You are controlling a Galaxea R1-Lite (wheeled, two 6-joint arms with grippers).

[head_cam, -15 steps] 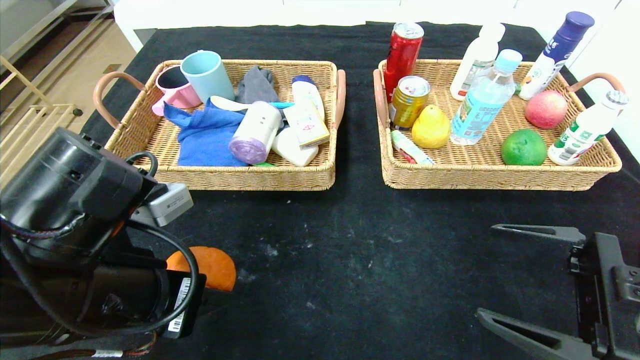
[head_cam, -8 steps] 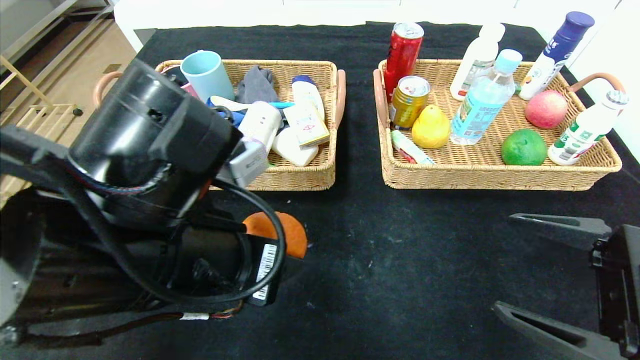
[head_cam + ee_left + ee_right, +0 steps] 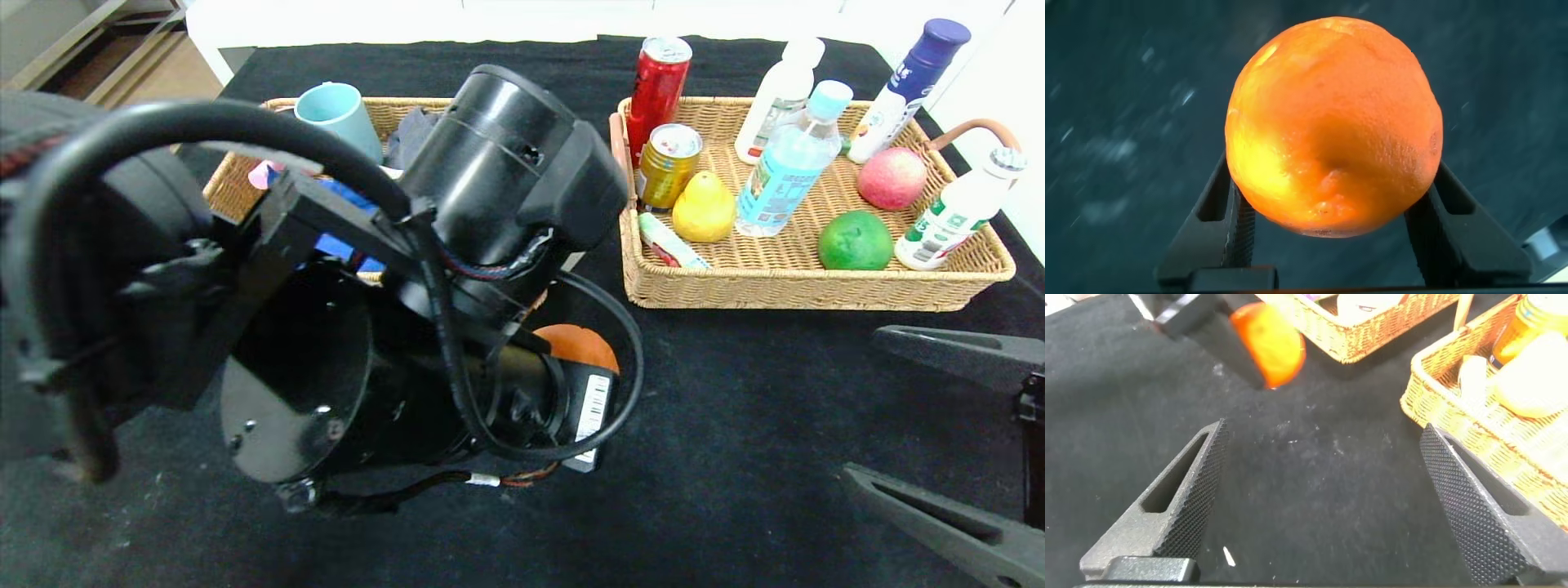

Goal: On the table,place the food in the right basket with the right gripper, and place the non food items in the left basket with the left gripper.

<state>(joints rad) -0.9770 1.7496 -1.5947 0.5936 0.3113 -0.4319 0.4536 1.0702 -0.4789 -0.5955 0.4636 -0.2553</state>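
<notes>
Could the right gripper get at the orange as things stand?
Probably not. The orange is clamped between the left gripper's fingers, carried above the table. The right gripper hangs open off to the side, with bare cloth between, but the left fingers flank the fruit.

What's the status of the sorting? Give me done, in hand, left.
Done: the right basket already holds cans, bottles, a pear and other fruit; the left basket holds a mug and cloths. In hand: the left gripper is shut on the orange, lifted above the table between the baskets. Left: the orange is not yet in a basket. The right gripper waits open, empty.
</notes>
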